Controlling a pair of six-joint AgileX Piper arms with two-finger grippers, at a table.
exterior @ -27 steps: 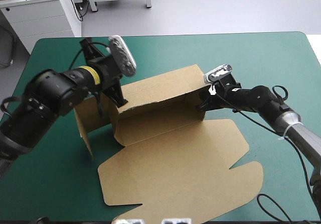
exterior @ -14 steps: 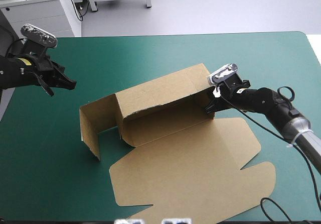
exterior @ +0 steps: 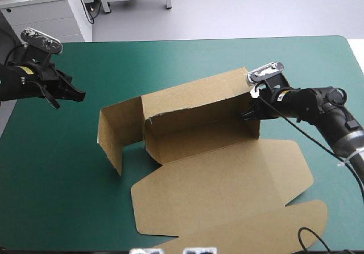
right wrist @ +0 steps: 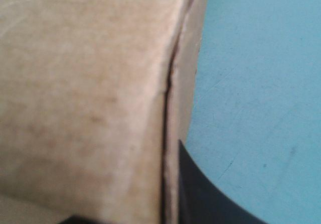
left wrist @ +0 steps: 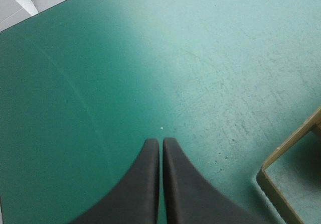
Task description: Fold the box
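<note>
Pinching the brown box (exterior: 199,103), mid-table, at its raised wall's right end: right gripper (exterior: 250,110) | left gripper (left wrist: 161,142) closed, empty, well apart | board likely light, stiff; grip edges.

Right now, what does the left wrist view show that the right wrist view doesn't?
Only the left wrist view: the left fingers shut on nothing, over bare teal-green cover, an edge of the box off to one side. Only the right wrist view: the right fingers shut on the box's wall, seen close up. Both: brown board and teal-green cover.
</note>
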